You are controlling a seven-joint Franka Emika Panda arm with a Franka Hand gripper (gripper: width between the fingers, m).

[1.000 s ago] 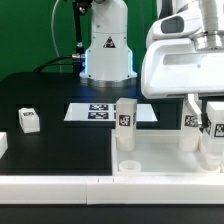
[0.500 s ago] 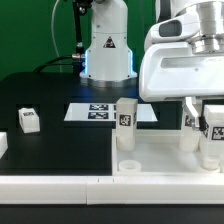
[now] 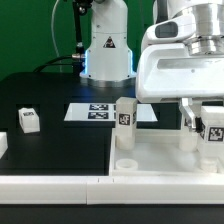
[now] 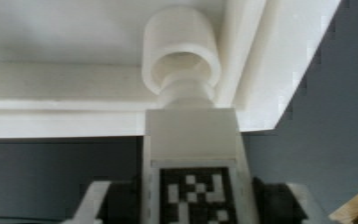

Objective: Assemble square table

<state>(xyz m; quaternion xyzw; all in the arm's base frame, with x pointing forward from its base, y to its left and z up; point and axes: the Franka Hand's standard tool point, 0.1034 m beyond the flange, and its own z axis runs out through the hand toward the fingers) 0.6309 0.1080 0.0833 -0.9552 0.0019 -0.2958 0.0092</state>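
Observation:
The white square panel (image 3: 160,152) lies at the exterior view's lower right. One tagged leg (image 3: 125,113) stands upright at its far left corner, and another leg (image 3: 190,124) stands at the far right, partly hidden. An empty round socket (image 3: 127,164) shows at the near left corner. My gripper (image 3: 212,120) is shut on a tagged leg (image 3: 213,132) and holds it upright over the panel's right side. In the wrist view the held leg (image 4: 197,150) sits between my fingers (image 4: 105,203), its end at a round socket in the panel's corner.
A loose tagged leg (image 3: 28,121) lies on the black table at the exterior view's left, with a white piece (image 3: 3,145) at the edge. The marker board (image 3: 95,112) lies behind. A long white rail (image 3: 60,187) runs along the front. The robot base (image 3: 105,50) stands at the back.
My gripper, with the leg in it, has shifted slightly to the exterior view's left and a little lower. The panel, with its standing legs, has also shifted slightly left.

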